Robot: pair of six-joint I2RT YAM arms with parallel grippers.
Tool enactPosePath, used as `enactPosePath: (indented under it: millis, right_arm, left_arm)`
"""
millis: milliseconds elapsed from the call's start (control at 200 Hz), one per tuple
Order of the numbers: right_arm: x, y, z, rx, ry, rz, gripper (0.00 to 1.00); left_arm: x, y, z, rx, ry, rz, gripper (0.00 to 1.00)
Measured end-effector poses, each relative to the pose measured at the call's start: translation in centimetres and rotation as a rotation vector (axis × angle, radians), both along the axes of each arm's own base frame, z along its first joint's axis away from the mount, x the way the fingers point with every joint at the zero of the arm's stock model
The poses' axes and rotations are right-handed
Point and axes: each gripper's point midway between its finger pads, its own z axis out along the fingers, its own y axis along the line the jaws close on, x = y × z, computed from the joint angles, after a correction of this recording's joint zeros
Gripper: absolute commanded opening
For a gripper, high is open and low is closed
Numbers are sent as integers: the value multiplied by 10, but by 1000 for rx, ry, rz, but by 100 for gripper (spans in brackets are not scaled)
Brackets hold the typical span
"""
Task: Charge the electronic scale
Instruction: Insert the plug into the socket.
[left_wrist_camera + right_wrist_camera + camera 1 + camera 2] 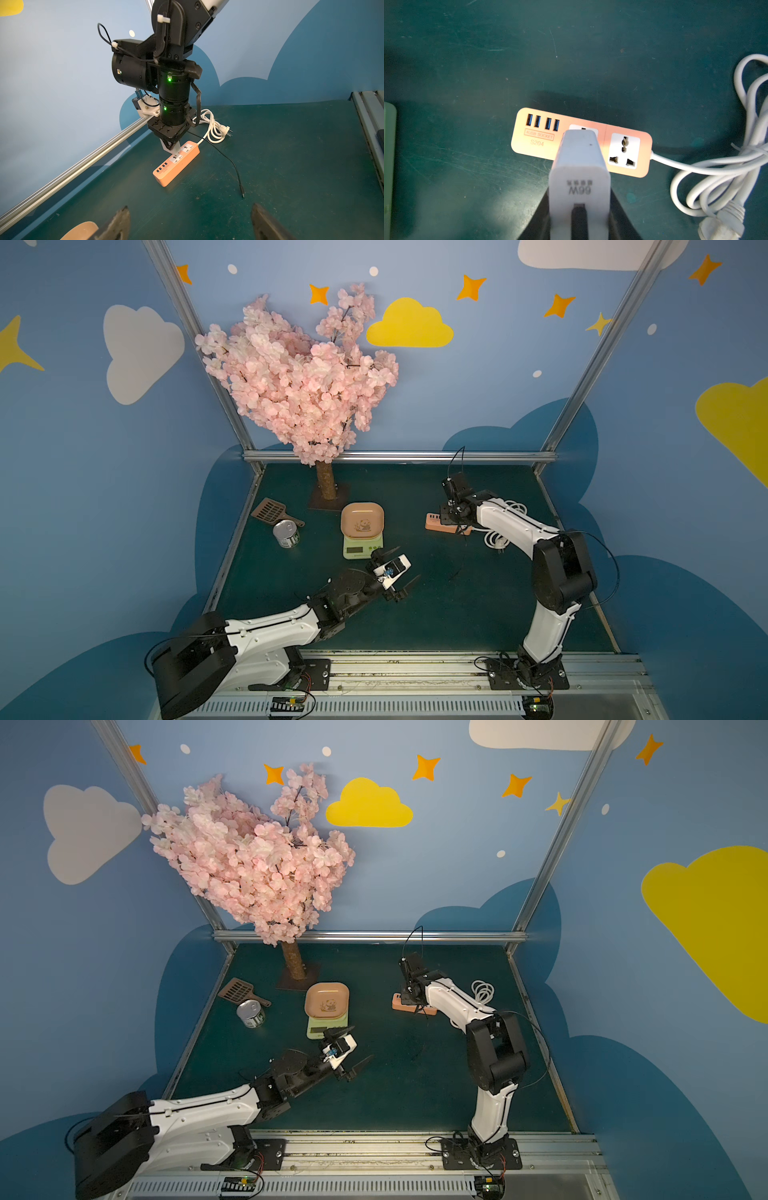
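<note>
The electronic scale (360, 546) (323, 1026), pale green with a peach-pink panda tray, stands mid-table; its tray edge (83, 230) shows in the left wrist view. Just in front and to the right of it hovers my left gripper (409, 563) (362, 1042) (190, 207), open and holding nothing. My right gripper (455, 526) (172, 148) (579, 193) points down, shut on the white charger block (579, 158). The block's far end sits on the socket beside the USB ports of the salmon-orange power strip (435, 522) (400, 1003) (176, 168) (537, 135); its prongs are hidden. Its thin black cable ends loose on the mat (242, 192).
The strip's white cord (498, 536) (716, 170) lies coiled behind the right arm. A pink blossom tree (299, 385) stands at the back. A tin can (286, 534) and a brown scoop (269, 510) lie to the left. Metal rails edge the green mat.
</note>
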Motion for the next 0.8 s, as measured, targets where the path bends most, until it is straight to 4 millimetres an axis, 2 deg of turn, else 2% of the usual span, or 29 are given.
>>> enactPosePath:
  millis: [335, 801]
  right_arm:
    - [5, -1, -17, 1, 36, -40, 3]
    - [7, -3, -19, 19, 56, -70, 3]
  left_arm:
    - [-1, 1, -1, 9, 6, -1, 90]
    - [-1, 2, -2, 7, 13, 0, 90]
